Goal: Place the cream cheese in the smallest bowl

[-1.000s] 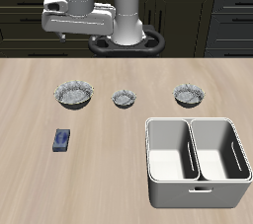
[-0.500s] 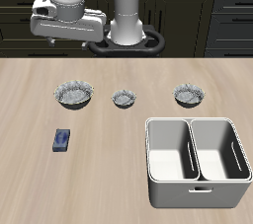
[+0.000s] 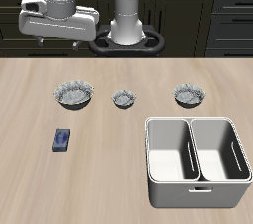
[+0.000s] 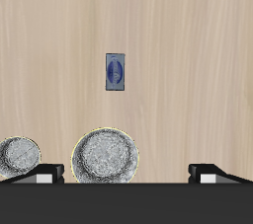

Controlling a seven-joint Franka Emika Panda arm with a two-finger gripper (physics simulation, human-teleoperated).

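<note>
The cream cheese [image 3: 62, 140] [image 4: 116, 71], a small grey-blue box with a dark blue label, lies flat on the wooden table, nearer the front edge than the bowls. The smallest bowl [image 3: 125, 98] [image 4: 18, 157] is the middle one in a row of three speckled bowls. My gripper [image 3: 61, 33] [image 4: 126, 172] hangs high over the back of the table, roughly above the widest bowl [image 3: 74, 94] [image 4: 105, 156]. It is open, its fingertips [image 4: 44, 173] set wide apart with nothing between them, far from the box.
A third, mid-sized bowl [image 3: 189, 94] ends the row. A white two-compartment bin [image 3: 195, 162] stands near the front edge, on the far side from the cream cheese. Dark cabinets line the back.
The arm has swung sideways along the back of the table, carrying the gripper towards the side of the widest bowl and the cream cheese. Nothing on the table has moved.
</note>
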